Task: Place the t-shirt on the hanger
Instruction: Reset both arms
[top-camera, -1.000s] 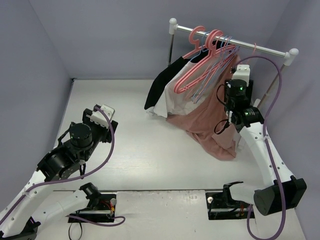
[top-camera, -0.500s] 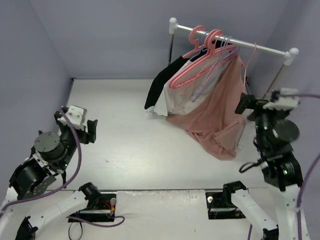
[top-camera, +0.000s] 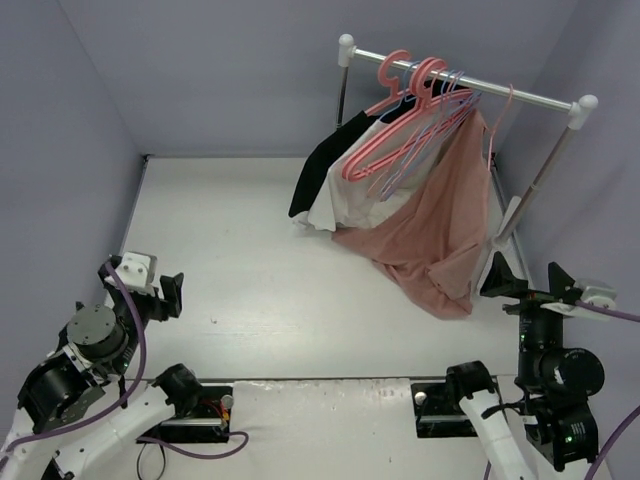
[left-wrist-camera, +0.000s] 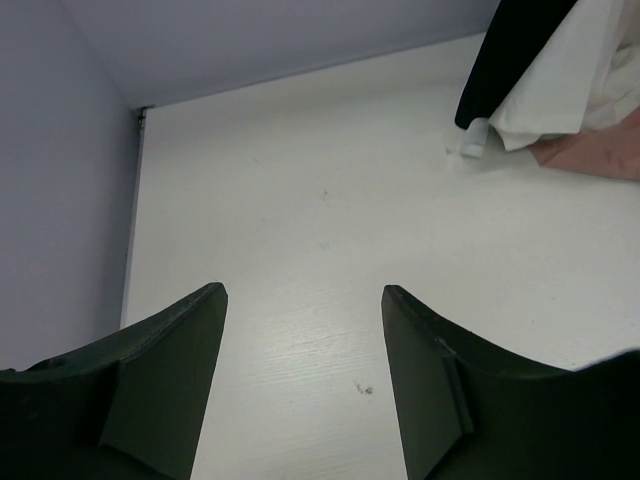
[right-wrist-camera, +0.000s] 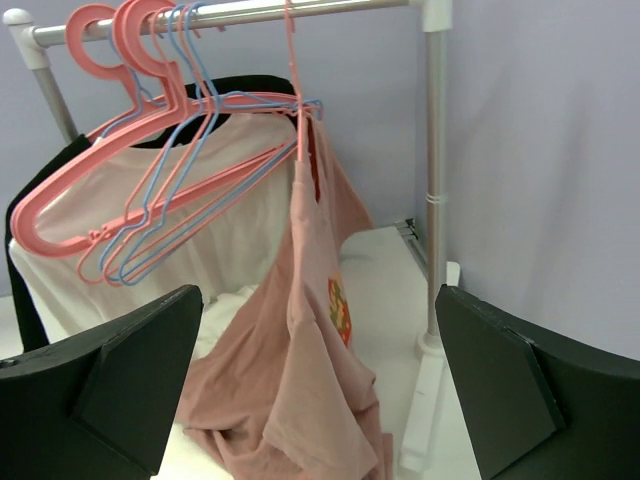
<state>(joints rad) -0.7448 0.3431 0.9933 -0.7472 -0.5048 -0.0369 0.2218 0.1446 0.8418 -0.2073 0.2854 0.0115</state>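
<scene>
The t-shirt (top-camera: 440, 230) hangs at about 2 to 3 o'clock in the overhead view, draped from the thin pale-pink hanger (top-camera: 497, 110), whose hook sits over the rail (top-camera: 520, 96) just to the right of the coral hangers (top-camera: 400, 120). The cloth falls in one long bunch, and its lower end pools on the counter (top-camera: 270, 280), probably because it is gathered toward one side of the frame rather than spread across both shoulders. The white garment (top-camera: 345, 195) and black garment (top-camera: 320, 170) hang beside it at 12 o'clock. The right pincer (top-camera: 527, 280) sits at 4 o'clock, jaws wide and empty, facing the rack from well apart. The left pincer (top-camera: 165, 295) rests at 8 o'clock, likewise spread with nothing between its fingers. With both arms clear of the garment, the hanging looks essentially done.
</scene>
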